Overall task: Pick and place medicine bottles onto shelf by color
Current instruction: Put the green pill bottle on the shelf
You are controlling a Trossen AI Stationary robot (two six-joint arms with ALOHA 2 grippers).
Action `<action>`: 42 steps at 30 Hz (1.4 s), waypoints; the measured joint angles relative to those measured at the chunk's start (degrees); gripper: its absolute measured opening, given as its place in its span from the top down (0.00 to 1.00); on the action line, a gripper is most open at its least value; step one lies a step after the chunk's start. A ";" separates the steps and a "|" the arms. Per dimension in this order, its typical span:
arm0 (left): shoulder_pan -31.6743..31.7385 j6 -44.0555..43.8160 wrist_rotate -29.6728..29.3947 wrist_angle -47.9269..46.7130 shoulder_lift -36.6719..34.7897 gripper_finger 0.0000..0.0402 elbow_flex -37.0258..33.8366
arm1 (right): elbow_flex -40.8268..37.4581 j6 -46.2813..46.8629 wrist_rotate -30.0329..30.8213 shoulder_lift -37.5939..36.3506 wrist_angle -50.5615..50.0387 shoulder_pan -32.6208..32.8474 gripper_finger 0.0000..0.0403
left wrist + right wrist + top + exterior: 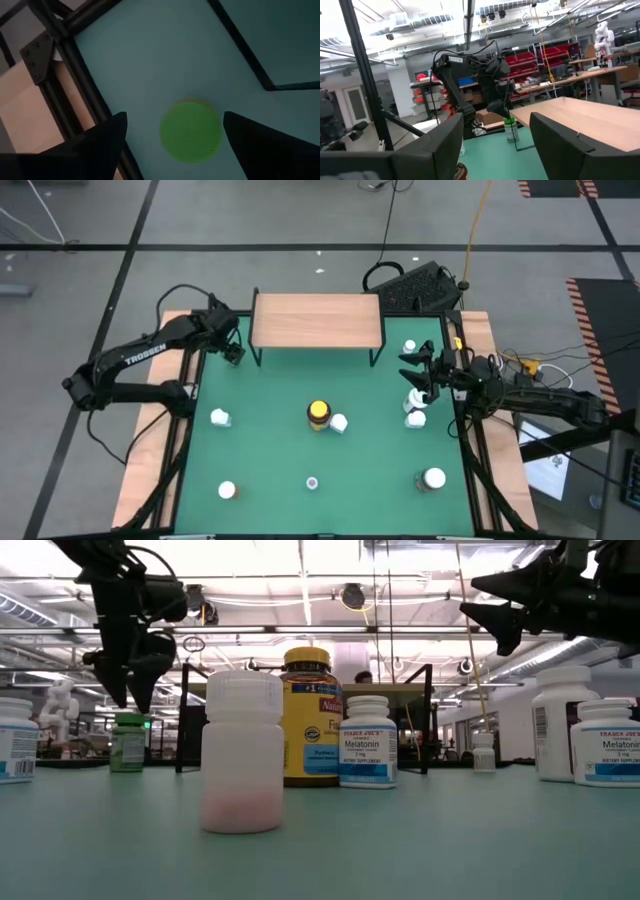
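- High view: the shelf stands at the far edge of the green worktop, its board bare. The left gripper hangs by the shelf's left legs at the mat's far left corner. The right gripper hovers over the right side, between a white bottle near the shelf and two white bottles just below it. The amber bottle with yellow cap sits mid-mat, touching or just beside a small white bottle. Other white bottles stand at the left, near left and near right; a tiny bottle stands at near centre.
- Low view: a translucent bottle with pinkish contents stands closest; behind it the amber bottle and a Melatonin bottle. The green-capped bottle stands far back under the left gripper, which is above it, not touching.
- Left wrist view: the jaws are spread wide, one finger on each side of the green cap below them, apart from it.
- Right wrist view: the right jaws are spread and hold nothing; beyond them are the shelf board, the left arm and the green-capped bottle by the shelf's leg.
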 joint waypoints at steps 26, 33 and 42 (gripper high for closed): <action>1.73 4.22 3.69 4.50 -0.07 0.19 -4.59 | 0.00 0.16 0.23 0.72 0.44 -0.02 0.44; 2.23 4.03 3.21 4.41 -0.07 0.39 -4.59 | 0.00 0.46 0.25 0.72 0.44 -0.02 0.44; 2.48 2.75 3.17 3.65 -0.07 0.49 -4.07 | 0.00 1.16 0.23 0.74 0.39 -0.02 0.44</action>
